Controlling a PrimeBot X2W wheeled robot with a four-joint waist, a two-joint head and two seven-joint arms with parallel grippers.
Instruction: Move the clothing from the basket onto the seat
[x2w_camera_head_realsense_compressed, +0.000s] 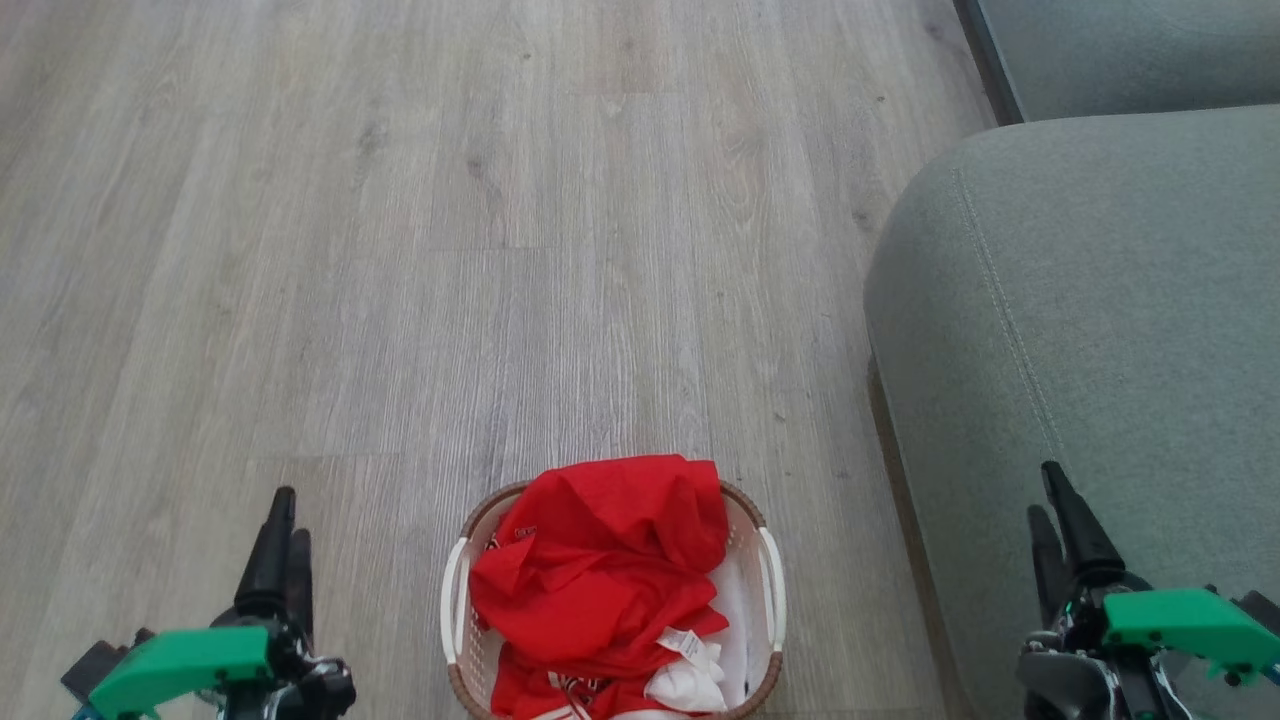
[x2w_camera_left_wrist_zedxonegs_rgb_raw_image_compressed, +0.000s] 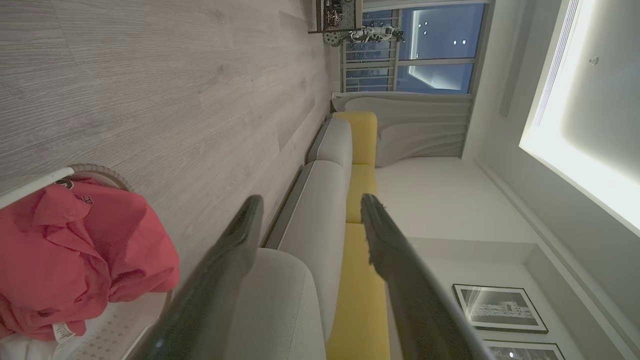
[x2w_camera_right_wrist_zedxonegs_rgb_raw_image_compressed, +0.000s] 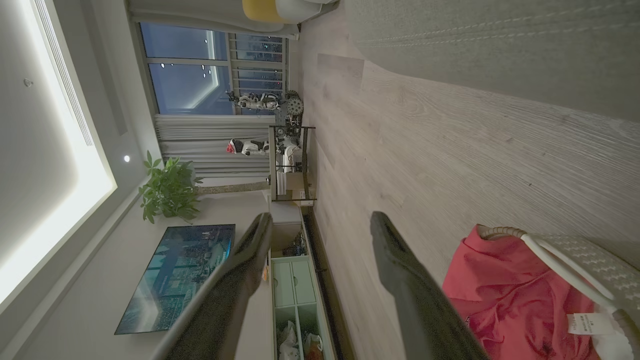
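Clothing (x2w_camera_head_realsense_compressed: 600, 570) lies heaped inside the basket (x2w_camera_head_realsense_compressed: 772, 585), which stands on the wooden floor (x2w_camera_head_realsense_compressed: 500, 250). The seat (x2w_camera_head_realsense_compressed: 1100, 330) sits to the basket's right, not touching it. Left pincer (x2w_camera_head_realsense_compressed: 290, 515) hangs left of the basket and right pincer (x2w_camera_head_realsense_compressed: 1043, 492) right of it, over the seat's edge, each with fingers well apart and clear of the clothing. The head view gives the heap from above; the left wrist view adds yellow back cushions (x2w_camera_left_wrist_zedxonegs_rgb_raw_image_compressed: 362, 200) and framed pictures (x2w_camera_left_wrist_zedxonegs_rgb_raw_image_compressed: 500, 307) beyond the basket, the right wrist view a television (x2w_camera_right_wrist_zedxonegs_rgb_raw_image_compressed: 180, 275) and potted plant (x2w_camera_right_wrist_zedxonegs_rgb_raw_image_compressed: 167, 190).
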